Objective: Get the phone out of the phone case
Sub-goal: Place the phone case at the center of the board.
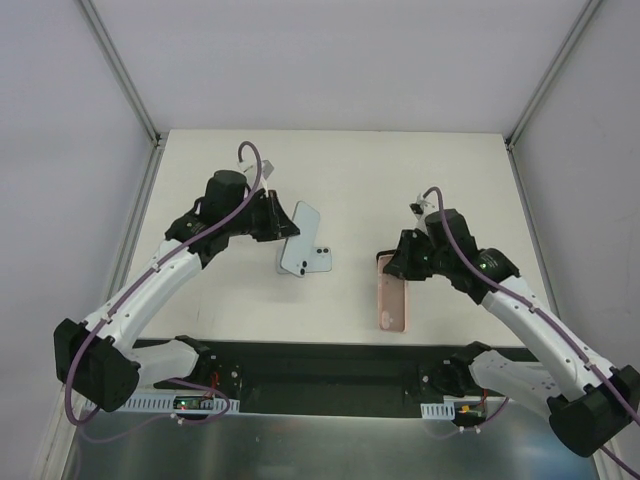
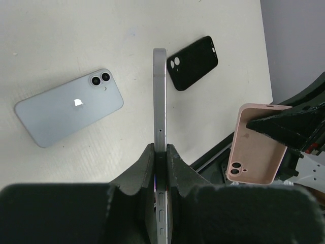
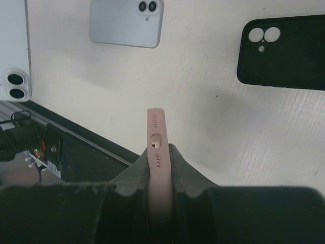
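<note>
My left gripper is shut on the edge of a light silver-blue phone, which stands edge-on above the table. From above, that phone hangs left of centre, back side up, with the left gripper at the middle of its left long side. My right gripper is shut on a pink phone case, gripped across its bottom end by the charging slot. The pink phone case sits right of centre under the right gripper, well apart from the phone. The left wrist view shows the case's inside.
A second pale blue phone lies back up on the white table, also visible from the right wrist. A black case lies flat farther right, likewise seen from the right wrist. A dark strip runs along the near edge.
</note>
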Controlling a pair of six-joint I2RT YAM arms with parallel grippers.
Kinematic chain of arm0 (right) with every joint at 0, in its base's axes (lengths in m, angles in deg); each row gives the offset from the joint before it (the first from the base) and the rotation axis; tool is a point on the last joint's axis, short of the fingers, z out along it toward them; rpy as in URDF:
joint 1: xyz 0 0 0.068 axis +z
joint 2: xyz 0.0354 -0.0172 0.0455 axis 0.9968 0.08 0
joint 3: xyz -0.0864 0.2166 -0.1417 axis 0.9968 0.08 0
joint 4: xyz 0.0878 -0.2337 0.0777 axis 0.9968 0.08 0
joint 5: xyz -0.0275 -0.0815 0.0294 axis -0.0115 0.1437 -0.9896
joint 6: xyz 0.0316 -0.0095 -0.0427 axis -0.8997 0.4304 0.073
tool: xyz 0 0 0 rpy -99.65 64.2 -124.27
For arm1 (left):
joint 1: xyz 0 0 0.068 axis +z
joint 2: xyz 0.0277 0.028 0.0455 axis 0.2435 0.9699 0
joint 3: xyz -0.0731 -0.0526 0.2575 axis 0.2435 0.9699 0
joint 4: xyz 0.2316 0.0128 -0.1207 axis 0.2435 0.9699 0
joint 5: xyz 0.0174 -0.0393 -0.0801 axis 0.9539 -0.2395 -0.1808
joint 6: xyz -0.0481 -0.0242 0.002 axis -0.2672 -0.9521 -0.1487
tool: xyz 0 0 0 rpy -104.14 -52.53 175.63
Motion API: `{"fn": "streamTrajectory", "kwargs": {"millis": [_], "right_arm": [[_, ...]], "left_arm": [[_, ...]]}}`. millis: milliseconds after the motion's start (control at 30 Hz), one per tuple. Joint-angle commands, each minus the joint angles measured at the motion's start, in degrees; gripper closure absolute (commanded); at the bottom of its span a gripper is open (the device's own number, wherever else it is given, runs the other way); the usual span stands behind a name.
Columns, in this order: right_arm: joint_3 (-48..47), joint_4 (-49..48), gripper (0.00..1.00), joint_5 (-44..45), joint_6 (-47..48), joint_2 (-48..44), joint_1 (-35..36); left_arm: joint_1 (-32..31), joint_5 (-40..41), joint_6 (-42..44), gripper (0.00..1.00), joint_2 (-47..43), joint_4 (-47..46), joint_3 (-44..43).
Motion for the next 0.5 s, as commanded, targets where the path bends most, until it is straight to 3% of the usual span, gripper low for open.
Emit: {"fn": "streamTrajectory", "kwargs": {"millis": [0,133,367,467], "right_arm": [[0.8,-3.9,0.99,-11.4,6.5,-2.2,-2.2],[0.2,-5.5,0.99,-14.5,8.1,0.0,-3.7],[-2.0,-13.2,0.99,-18.6,6.3,10.7,-4.6],[-5.1,-15.6,0.99,-19.0,5.6,17.0,-4.7]], "left_arm": [[2.6,-5.0,5.6,1.00,-3.2,0.3,-3.6],[6.6,-2.4,8.4,1.00,-2.5,4.6,-5.0],[7.3,26.3,12.9,1.00,3.7,18.1,-10.3],[7.3,32.4,13.3,1.00,7.0,19.7,-11.0]]}}
